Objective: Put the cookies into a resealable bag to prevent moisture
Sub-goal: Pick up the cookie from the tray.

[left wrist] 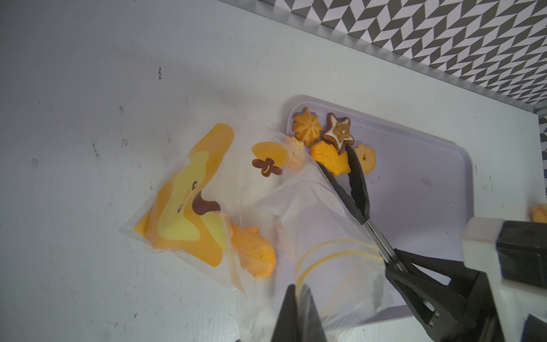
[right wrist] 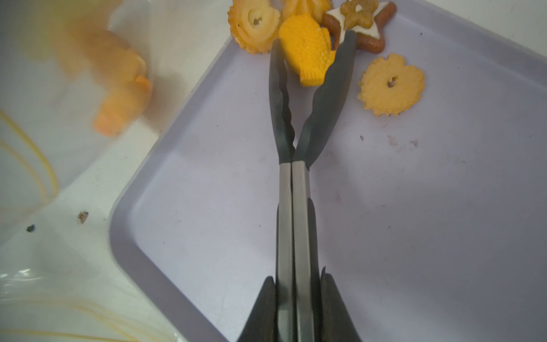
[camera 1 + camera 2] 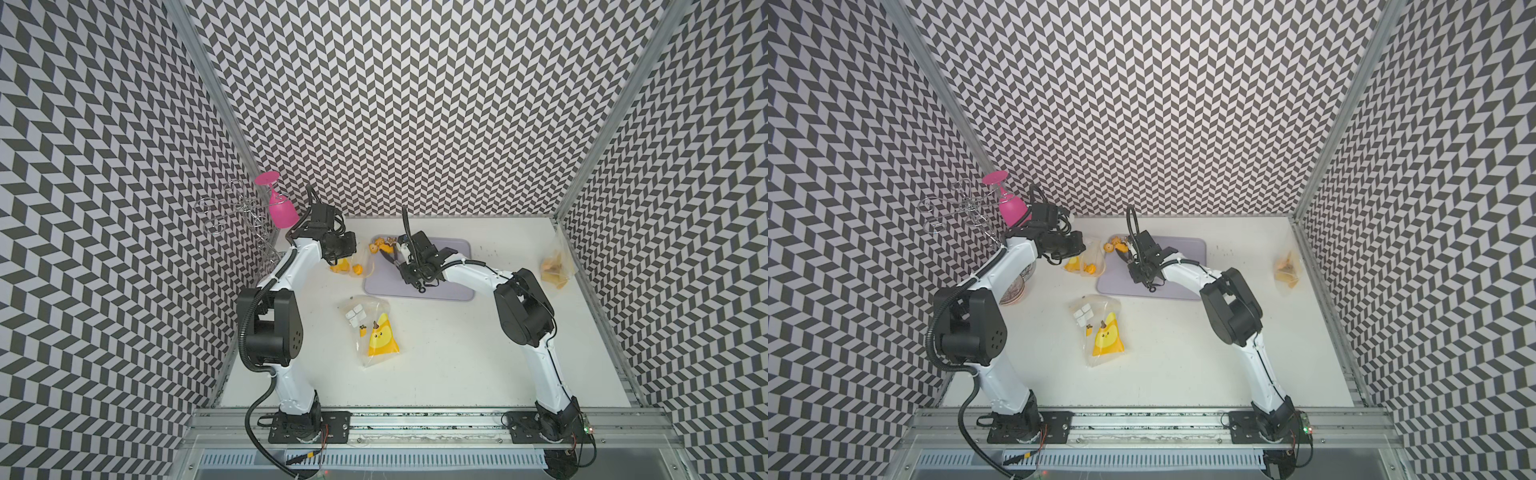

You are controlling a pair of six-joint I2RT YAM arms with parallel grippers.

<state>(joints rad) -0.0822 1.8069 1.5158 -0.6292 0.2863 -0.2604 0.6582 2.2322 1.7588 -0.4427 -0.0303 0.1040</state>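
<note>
Two arms stand on black plates (image 3: 309,426) bolted to a metal rail (image 3: 424,419): the left arm (image 3: 293,384) at seven o'clock of the desk (image 3: 436,365), the right arm (image 3: 544,374) at five. Each has white tapering links between bulky black joint housings (image 3: 276,328), and the left one shows a cluster of small holes. A ribbed black hose (image 3: 248,424) loops off the left base. A thin coiled cable (image 3: 469,262) rides the right forearm, and red wires (image 3: 324,434) trail by both plates.

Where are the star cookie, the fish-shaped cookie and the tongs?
star cookie (image 1: 339,133): left wrist view, its iced centre
fish-shaped cookie (image 2: 306,49): right wrist view, its scaled body
tongs (image 2: 300,207): right wrist view, a metal arm
</note>
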